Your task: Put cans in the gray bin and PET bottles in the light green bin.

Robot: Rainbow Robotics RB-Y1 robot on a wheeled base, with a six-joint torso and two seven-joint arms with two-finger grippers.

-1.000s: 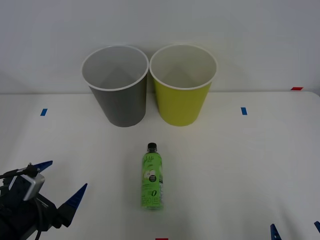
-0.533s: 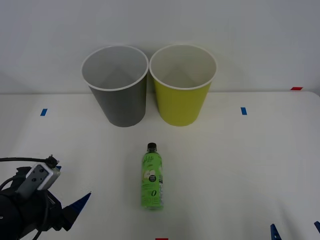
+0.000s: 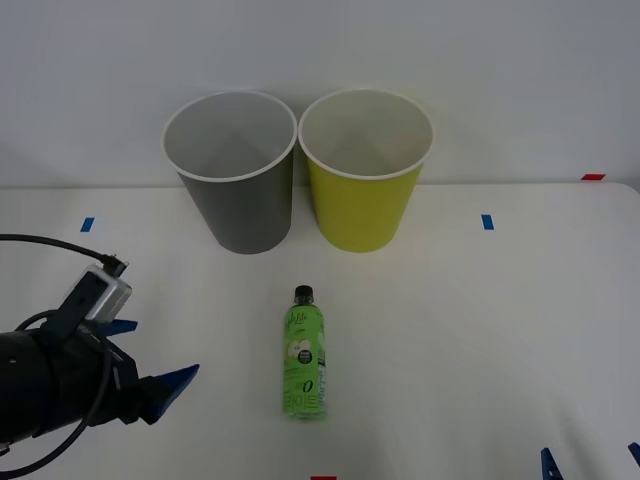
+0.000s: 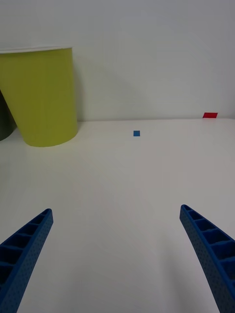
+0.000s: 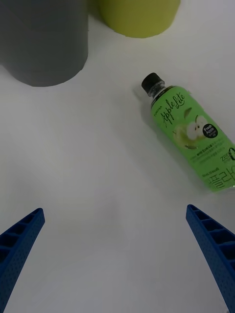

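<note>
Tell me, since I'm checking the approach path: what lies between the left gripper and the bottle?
Only bare white table separates the open left gripper from the lying bottle, shown in the left wrist view.

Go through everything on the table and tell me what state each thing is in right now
PET bottle: lying on its side, cap on, pointing toward the bins.
Gray bin: upright, empty.
Light green bin: upright, empty.
Left gripper: open, beside the bottle, holding nothing.
Right gripper: open, holding nothing.
</note>
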